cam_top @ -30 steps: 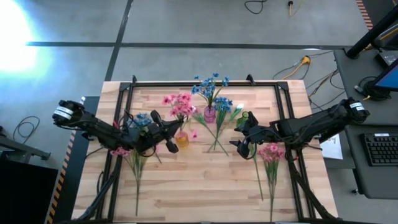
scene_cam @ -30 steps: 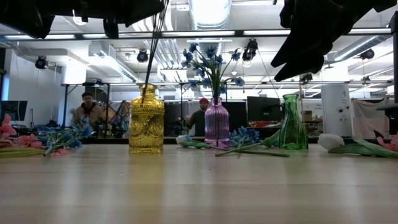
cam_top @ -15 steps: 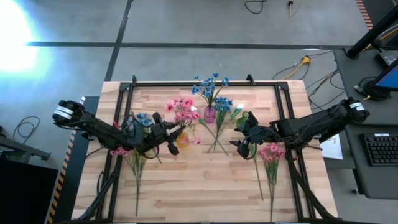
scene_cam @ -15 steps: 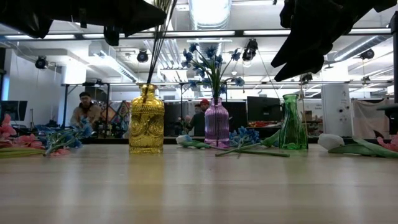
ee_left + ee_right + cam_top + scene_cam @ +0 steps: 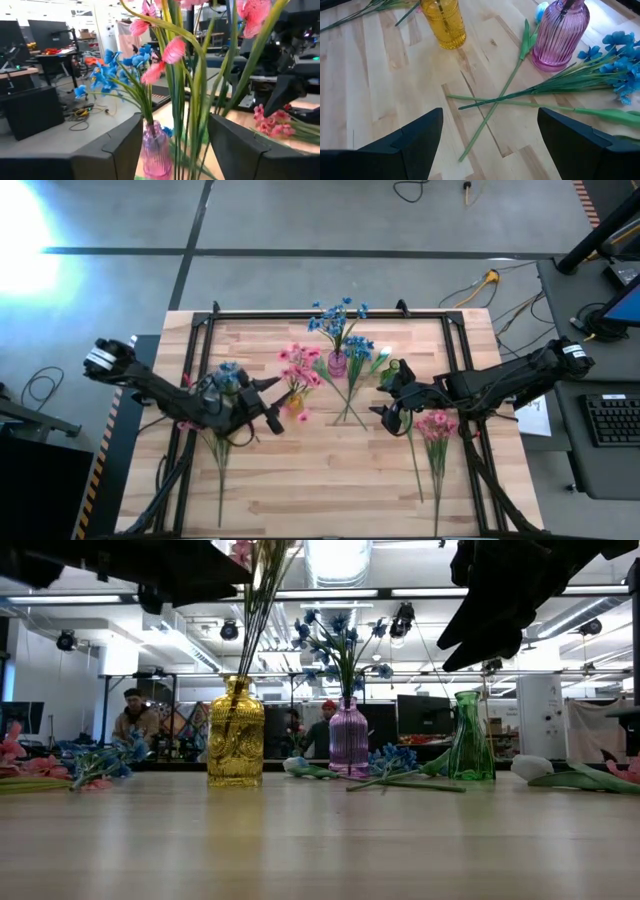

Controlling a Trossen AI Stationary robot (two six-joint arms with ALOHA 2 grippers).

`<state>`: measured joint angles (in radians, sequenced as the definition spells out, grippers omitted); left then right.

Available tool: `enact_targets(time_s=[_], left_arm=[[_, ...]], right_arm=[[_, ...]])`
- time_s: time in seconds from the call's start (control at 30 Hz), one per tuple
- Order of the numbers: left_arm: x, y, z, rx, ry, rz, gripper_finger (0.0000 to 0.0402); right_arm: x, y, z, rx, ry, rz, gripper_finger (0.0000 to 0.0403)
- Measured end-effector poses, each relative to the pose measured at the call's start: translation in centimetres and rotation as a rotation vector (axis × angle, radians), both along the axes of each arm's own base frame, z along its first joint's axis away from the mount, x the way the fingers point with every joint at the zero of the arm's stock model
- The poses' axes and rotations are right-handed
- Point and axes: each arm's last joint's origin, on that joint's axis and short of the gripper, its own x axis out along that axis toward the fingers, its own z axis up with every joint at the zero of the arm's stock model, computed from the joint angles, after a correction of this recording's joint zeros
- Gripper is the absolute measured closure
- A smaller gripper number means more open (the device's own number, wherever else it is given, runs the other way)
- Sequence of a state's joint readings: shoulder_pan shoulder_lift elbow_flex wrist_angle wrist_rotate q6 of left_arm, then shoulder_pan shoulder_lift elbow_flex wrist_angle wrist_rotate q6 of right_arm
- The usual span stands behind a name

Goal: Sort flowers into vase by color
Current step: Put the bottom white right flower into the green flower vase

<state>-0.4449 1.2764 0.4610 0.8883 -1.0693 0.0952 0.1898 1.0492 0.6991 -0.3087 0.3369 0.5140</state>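
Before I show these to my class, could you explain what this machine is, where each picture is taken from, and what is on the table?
It is a robot with two dark arms, each ending in a two-finger gripper. One picture looks down from above, one looks level across the table, and two come from cameras on the wrists. On the table stand a yellow vase with pink flowers, a purple vase with blue flowers, and a green vase. Loose flowers lie around. The left gripper is open, pink stems between its fingers. The right gripper is open and empty.

I see open right gripper (image 5: pixel 487 135) over crossed stems (image 5: pixel 492 102), yellow vase (image 5: pixel 443 22), purple vase (image 5: pixel 559 35), blue flowers (image 5: pixel 620 65) lying beside.
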Motion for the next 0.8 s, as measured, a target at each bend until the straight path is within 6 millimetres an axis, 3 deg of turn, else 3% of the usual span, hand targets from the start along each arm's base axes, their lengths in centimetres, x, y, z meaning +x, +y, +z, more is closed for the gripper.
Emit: enact_targets(time_s=[0.23, 0.6, 0.8], left_arm=[[-1.5, -1.3, 0.8, -0.046, -0.035, 0.055, 0.0184], [-3.0, -3.5, 1.1, -0.113, -0.074, -0.058, 0.0184], [-3.3, -5.2, -0.4, -0.129, 0.028, -0.330, 0.0184]], right_arm=[[-0.1, 0.2, -0.1, 0.176, -0.004, -0.052, 0.0087], [-0.7, 2.3, -0.5, 0.594, 0.124, 0.043, 0.0100], [-1.9, 3.0, -1.2, 0.733, 0.296, -0.020, 0.0121]])
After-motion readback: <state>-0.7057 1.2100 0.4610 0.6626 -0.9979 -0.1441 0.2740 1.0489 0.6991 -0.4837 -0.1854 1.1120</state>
